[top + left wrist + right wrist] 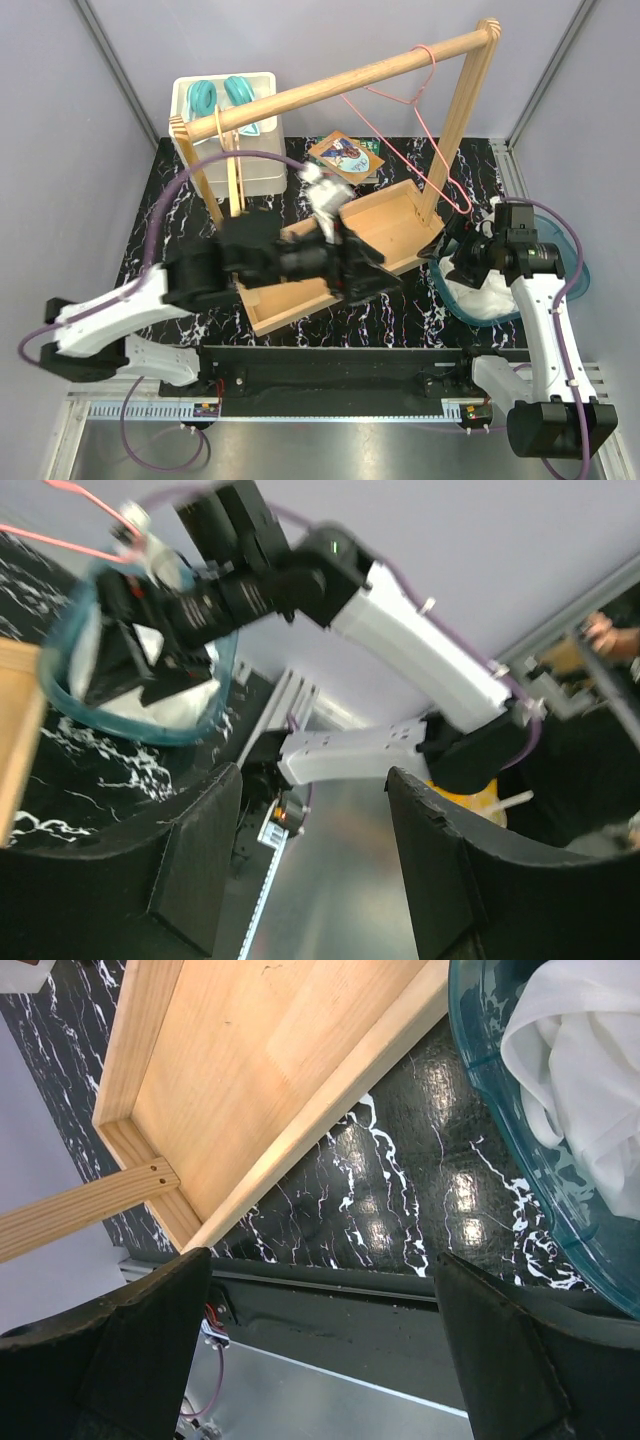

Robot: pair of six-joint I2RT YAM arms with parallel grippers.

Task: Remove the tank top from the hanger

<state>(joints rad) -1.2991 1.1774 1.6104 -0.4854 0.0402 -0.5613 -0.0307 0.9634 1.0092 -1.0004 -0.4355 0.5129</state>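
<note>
Both claws released, tank top off the hanger
The right claw (322, 1260) gapes empty over the basin (520, 1160) that catches the crumpled white tank top (580, 1080). The left claw (312, 810) is empty too. The pink hanger (395, 95) hangs bare, so removal looks finished.

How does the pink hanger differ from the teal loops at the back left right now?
The pink hanger hangs by its hook on the wooden rail; the teal loops lie in the white bin. The pink hanger is thin wire; the teal loops look thicker. Both carry no garment.
</note>
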